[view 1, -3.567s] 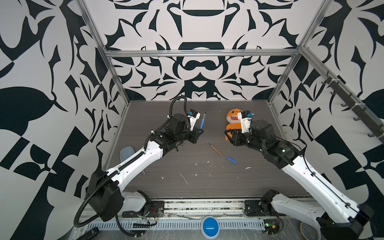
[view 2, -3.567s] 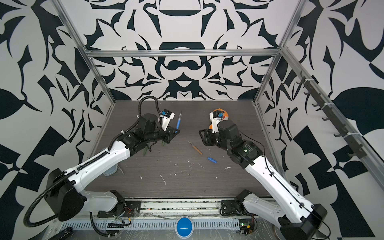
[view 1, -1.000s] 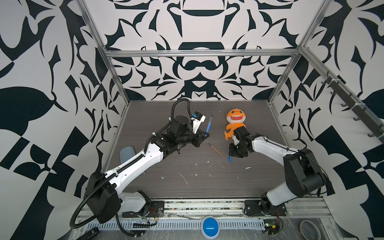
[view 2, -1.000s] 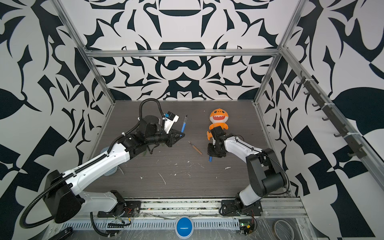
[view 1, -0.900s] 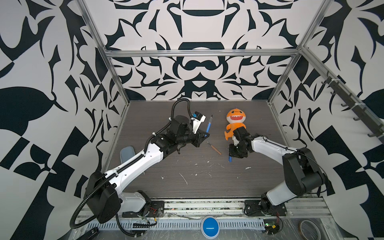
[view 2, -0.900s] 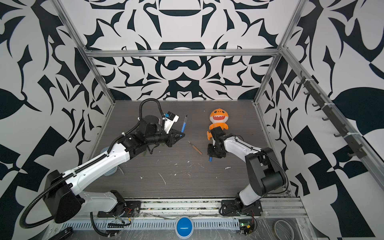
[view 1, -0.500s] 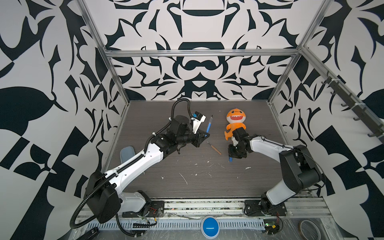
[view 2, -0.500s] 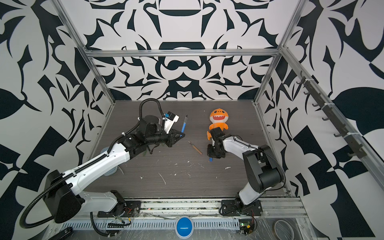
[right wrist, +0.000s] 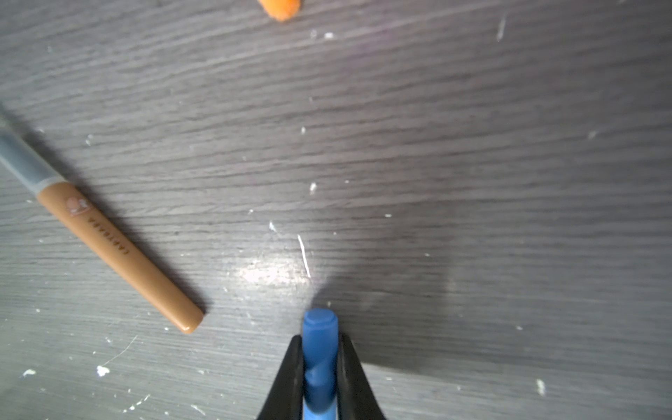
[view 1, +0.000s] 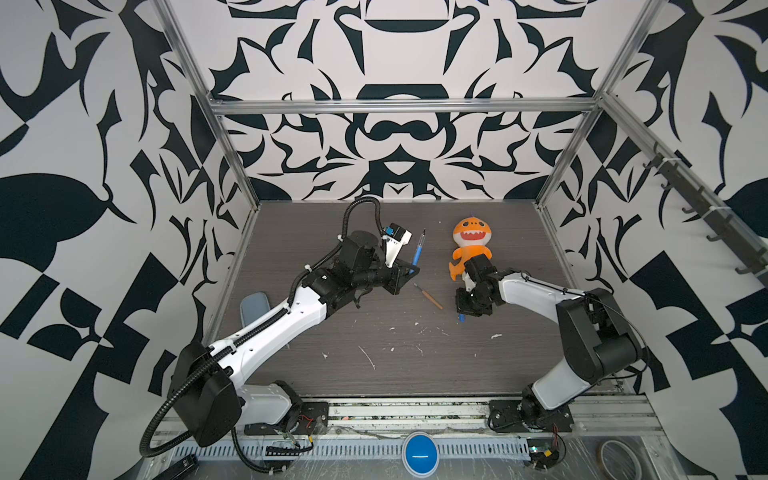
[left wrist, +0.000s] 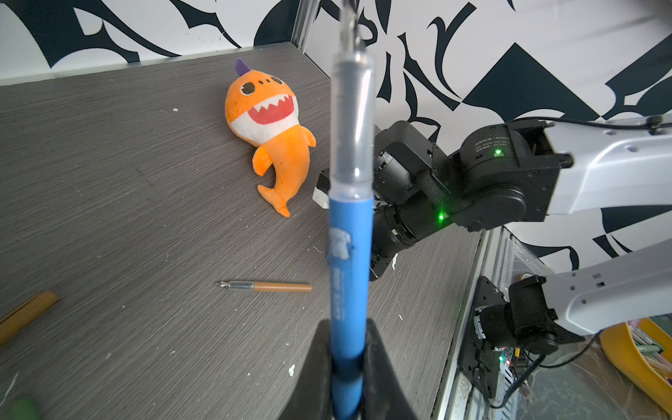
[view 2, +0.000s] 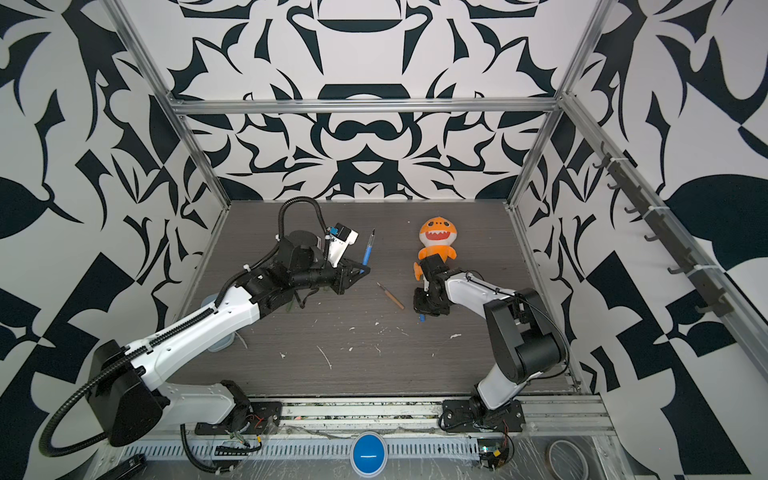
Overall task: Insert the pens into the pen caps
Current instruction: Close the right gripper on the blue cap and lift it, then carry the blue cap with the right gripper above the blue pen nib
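Observation:
My left gripper [left wrist: 347, 363] is shut on the lower end of a blue pen [left wrist: 351, 254], holding it upright above the table with its clear tip section on top; both top views show the pen [view 1: 417, 253] [view 2: 367, 251]. My right gripper [right wrist: 320, 349] is down at the tabletop, shut on a short blue pen cap [right wrist: 320, 327], whose end pokes out below the gripper [view 1: 461, 318] [view 2: 422, 318]. An orange-brown pen [view 1: 428, 296] [right wrist: 116, 254] lies loose on the table between the two grippers. A mustard-orange tube [left wrist: 25, 316] lies at the edge of the left wrist view, cut off.
An orange shark plush [view 1: 471, 241] [left wrist: 272, 138] lies just behind my right gripper. A blue-grey container [view 1: 254, 305] stands by the left wall under my left arm. White scraps [view 1: 368, 355] litter the front half of the table. A yellow tray [left wrist: 632, 349] sits beyond the front edge of the table, by my right arm's base.
My right gripper came down from beside the plush to the table and, over the last second, closed on the blue pen cap. The left gripper shifted slightly right with the blue pen.

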### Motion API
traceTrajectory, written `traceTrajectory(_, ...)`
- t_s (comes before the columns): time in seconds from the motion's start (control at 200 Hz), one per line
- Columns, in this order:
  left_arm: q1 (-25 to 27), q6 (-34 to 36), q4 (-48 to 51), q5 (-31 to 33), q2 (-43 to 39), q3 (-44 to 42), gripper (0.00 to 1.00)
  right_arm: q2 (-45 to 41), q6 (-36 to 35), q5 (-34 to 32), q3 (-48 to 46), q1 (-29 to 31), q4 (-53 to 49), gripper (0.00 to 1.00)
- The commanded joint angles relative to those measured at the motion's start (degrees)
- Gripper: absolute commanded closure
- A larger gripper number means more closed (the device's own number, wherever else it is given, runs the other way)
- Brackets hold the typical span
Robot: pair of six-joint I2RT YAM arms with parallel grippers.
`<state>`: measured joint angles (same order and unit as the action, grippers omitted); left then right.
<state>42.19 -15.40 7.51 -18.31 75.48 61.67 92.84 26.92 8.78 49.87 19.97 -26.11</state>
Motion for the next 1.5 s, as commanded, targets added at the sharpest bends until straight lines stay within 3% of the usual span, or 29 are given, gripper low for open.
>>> traceTrajectory(0.0,0.17,0.24,-1.18,-0.97,-0.91,-0.20,1.00,0.17,0.46,-0.51,-0.26,-0.10,-0.66,0.86)
traceTrajectory(0.36,0.23,0.56,-5.24,-3.23,-2.00,-2.44,1.00,-18.61,1.69,0.96,2.40,1.38,1.75,0.87)
traceTrajectory(0.72,0.95,2.62,-15.37,-3.93,-6.94,-9.13,1.00,-33.82,2.59,-0.63,8.30,8.46,18.44,0.87)
traceTrajectory(1.15,2.97,4.76,-16.87,-4.50,-7.58,-10.33,1.00,-31.67,3.84,-0.76,16.15,12.82,34.86,0.88)
traceTrajectory(1.495,3.43,5.11,-15.77,-4.26,-7.73,-9.68,1.00,-30.87,3.67,-1.45,16.73,17.01,35.51,0.89)
